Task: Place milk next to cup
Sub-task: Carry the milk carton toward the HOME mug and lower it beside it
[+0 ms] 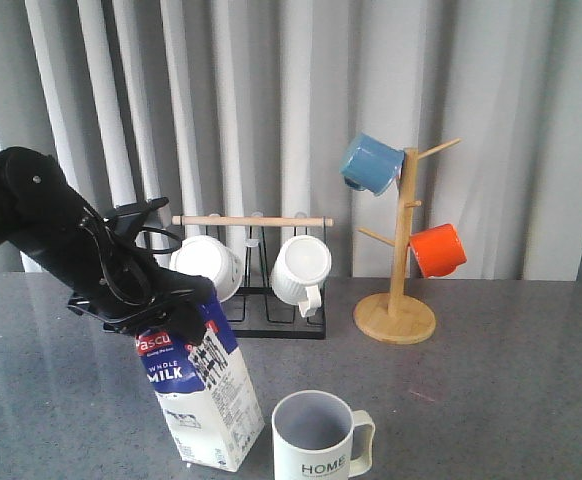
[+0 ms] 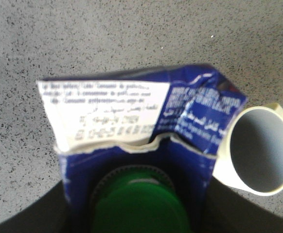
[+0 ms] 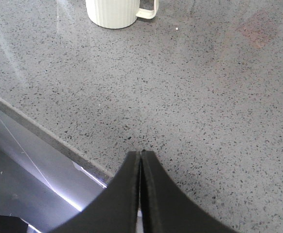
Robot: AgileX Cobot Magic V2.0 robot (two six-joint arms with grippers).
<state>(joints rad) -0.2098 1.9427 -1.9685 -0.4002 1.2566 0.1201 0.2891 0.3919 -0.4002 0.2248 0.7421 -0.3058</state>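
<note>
On the grey speckled table point(image 1: 511, 400), one milk carton point(image 1: 206, 400), five mugs and two racks are counted. Mugs: one cup point(image 1: 316, 437) lettered "HOME", standing upright at the front edge; two plain white mugs point(image 1: 206, 265) point(image 1: 301, 268) hung on the black wire rack point(image 1: 271, 320) with its wooden bar; one blue mug point(image 1: 371, 163) and one orange mug point(image 1: 438, 250) hung on the wooden mug tree point(image 1: 401, 250).

Milk: tall gable-top carton, blue and white, red band, "MILK" in white letters, small print on the side panels. A green round cap point(image 2: 139, 206) and a crumpled, torn top seam are seen in the left wrist view. The carton is tilted, its base on the table just beside the cup, on the robot's left of it; whether the two touch cannot be told.

Left gripper point(image 1: 141, 300): closed around the carton's top. Right gripper point(image 3: 140, 158): fingers pressed together, nothing held, hanging over bare table near its edge.
</note>
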